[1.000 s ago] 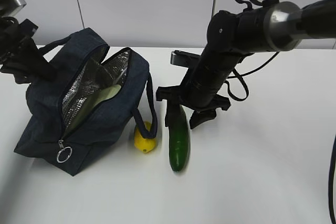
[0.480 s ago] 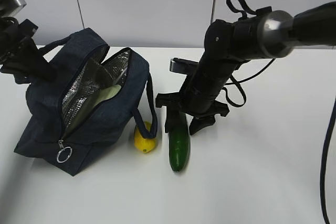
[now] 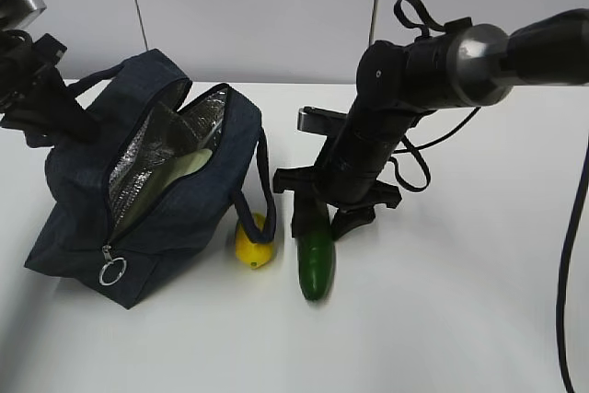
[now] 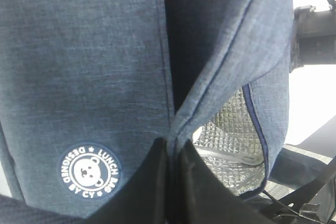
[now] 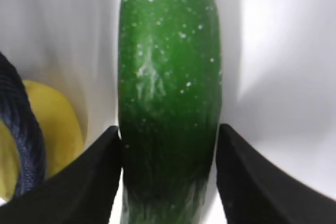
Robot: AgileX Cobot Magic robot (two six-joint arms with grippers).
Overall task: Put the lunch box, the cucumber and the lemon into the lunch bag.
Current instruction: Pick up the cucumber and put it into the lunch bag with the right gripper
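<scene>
The navy lunch bag lies tilted on the white table with its top unzipped and its silver lining showing. The lunch box shows its pale green lid inside the bag. My left gripper is shut on the bag's upper rim, and the left wrist view shows its jaws pinching the fabric edge of the bag. The lemon lies on the table beside the bag, under a handle loop. The cucumber lies right of the lemon. My right gripper is low over its far end, with the jaws touching both sides of the cucumber.
The metal ring pull hangs at the bag's near end. A bag handle crosses in front of the lemon in the right wrist view. Bare white table lies to the right and front. A wall stands behind.
My right gripper has come down over the cucumber's far end, and the cucumber's near tip has shifted slightly right. The left gripper and the bag have not moved.
</scene>
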